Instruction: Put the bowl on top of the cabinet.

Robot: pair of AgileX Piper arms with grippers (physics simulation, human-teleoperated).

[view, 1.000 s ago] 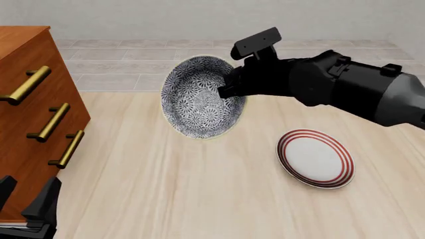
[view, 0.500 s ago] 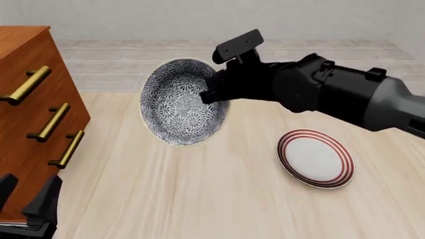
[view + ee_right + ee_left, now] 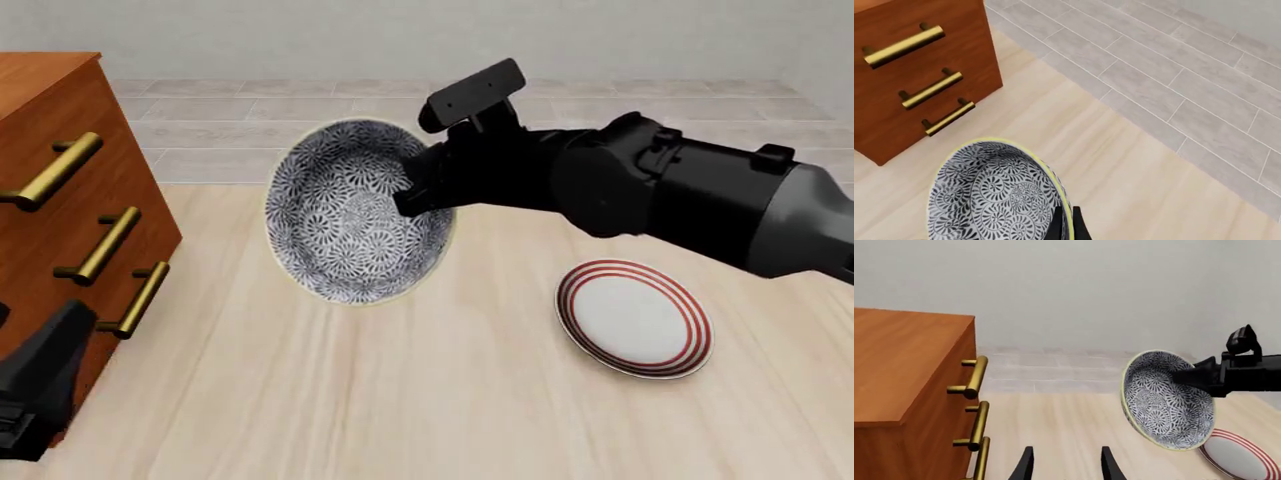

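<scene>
Pale wooden table (image 3: 400, 400) carried a plate (image 3: 634, 318). Above it, the right claw (image 3: 411, 192) pinched the bowl (image 3: 354, 212) by its rim, tilted, presumably for carrying toward the cabinet (image 3: 54, 200). The left claw (image 3: 1066, 465) waited spread.

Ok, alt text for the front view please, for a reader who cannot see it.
The right gripper holds the bowl by its rim, tipped on its side in the air, between the cabinet at left and the plate on the table. The left gripper sits low beside the cabinet.
</scene>
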